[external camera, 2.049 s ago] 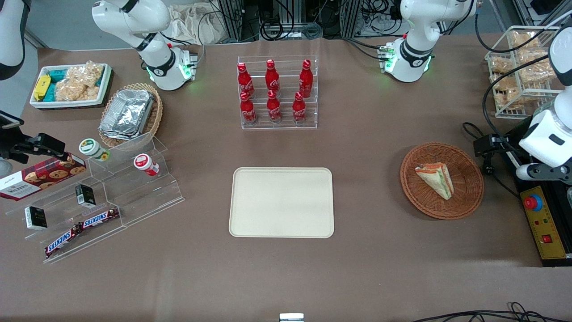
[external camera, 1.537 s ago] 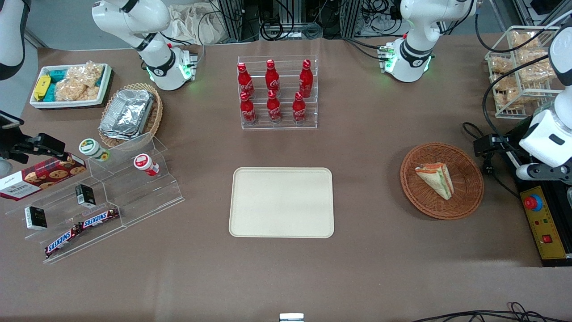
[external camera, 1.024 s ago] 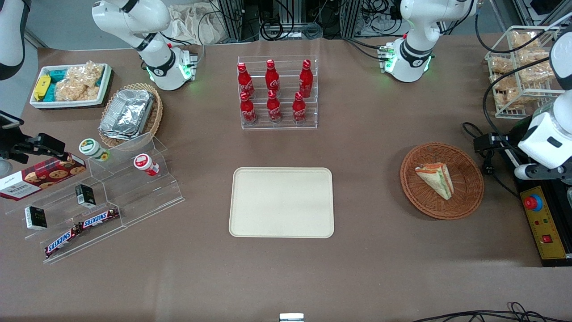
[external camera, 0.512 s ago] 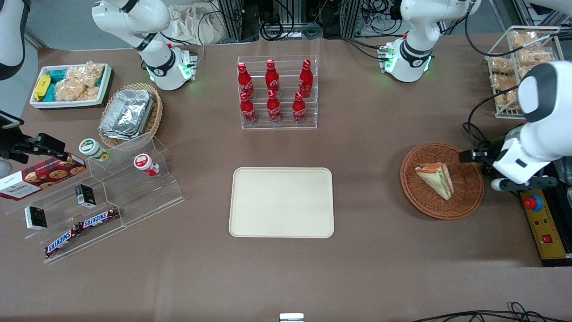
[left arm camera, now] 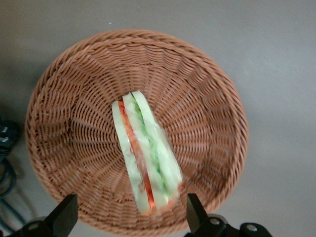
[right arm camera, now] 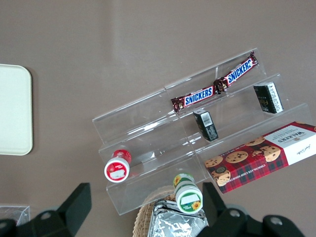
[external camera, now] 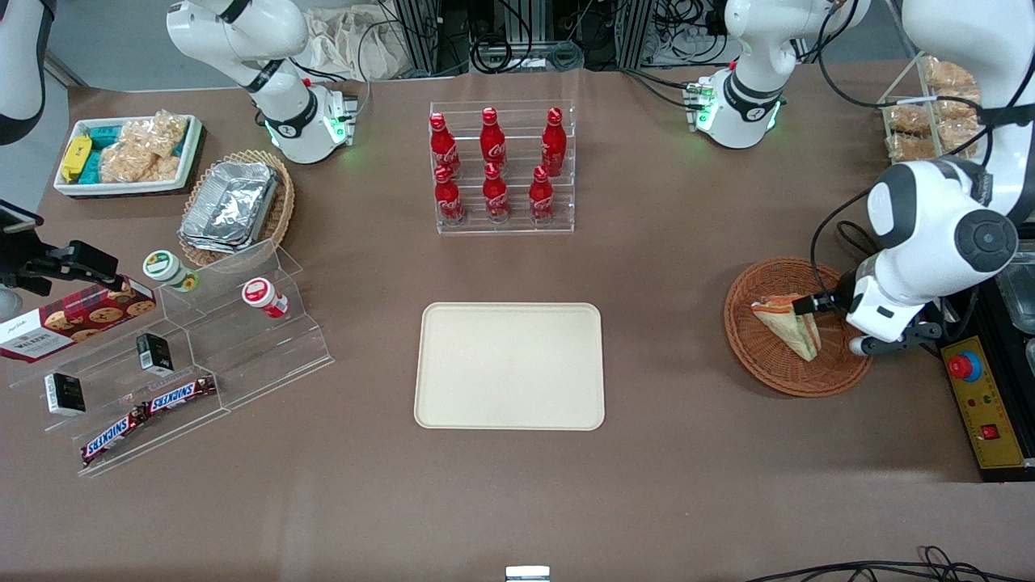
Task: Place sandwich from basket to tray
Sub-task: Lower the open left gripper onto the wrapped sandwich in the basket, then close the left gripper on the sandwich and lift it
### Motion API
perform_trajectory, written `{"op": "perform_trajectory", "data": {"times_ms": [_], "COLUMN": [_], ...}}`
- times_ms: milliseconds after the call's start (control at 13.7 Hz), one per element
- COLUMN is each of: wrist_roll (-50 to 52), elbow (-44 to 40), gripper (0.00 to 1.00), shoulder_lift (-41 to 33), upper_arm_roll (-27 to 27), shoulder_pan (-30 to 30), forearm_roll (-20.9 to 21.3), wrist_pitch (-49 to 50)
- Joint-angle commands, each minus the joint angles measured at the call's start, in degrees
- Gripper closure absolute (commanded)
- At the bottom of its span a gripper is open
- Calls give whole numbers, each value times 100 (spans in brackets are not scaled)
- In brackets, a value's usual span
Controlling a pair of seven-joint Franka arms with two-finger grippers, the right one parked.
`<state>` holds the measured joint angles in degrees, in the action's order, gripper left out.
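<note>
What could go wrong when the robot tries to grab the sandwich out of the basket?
The sandwich stands on its thin edge in the basket, so it might tip over as the open pincer, hovering above it, comes down. Its clear wrap looks slippery, so it could slide out on the way to the tray. A finger could also catch the woven rim and drag the light basket along.
</note>
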<state>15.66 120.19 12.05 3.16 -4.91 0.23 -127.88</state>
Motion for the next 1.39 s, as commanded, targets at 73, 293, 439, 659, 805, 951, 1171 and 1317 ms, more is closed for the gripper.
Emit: {"op": "perform_trajectory", "data": {"times_ms": [73, 293, 439, 659, 805, 951, 1171, 1317], "wrist_roll": [1042, 1465, 1598, 1598, 1598, 1598, 1598, 1589], "elbow": [83, 399, 435, 558, 532, 480, 15, -651], "gripper": [1, 1, 1, 11, 46, 86, 100, 100], "shoulder_lift": [490, 561, 649, 650, 623, 527, 220, 26], "upper_arm_roll": [44, 44, 53, 53, 70, 88, 132, 298], "shoulder_pan": [-107, -107, -90, -81, -55, -11, 69, 69], "forearm_roll": [-40, -40, -31, -5, -5, -5, -5, -5], "wrist_pitch": [-903, -1414, -1415, -1433, -1371, -1153, -197, 855]}}
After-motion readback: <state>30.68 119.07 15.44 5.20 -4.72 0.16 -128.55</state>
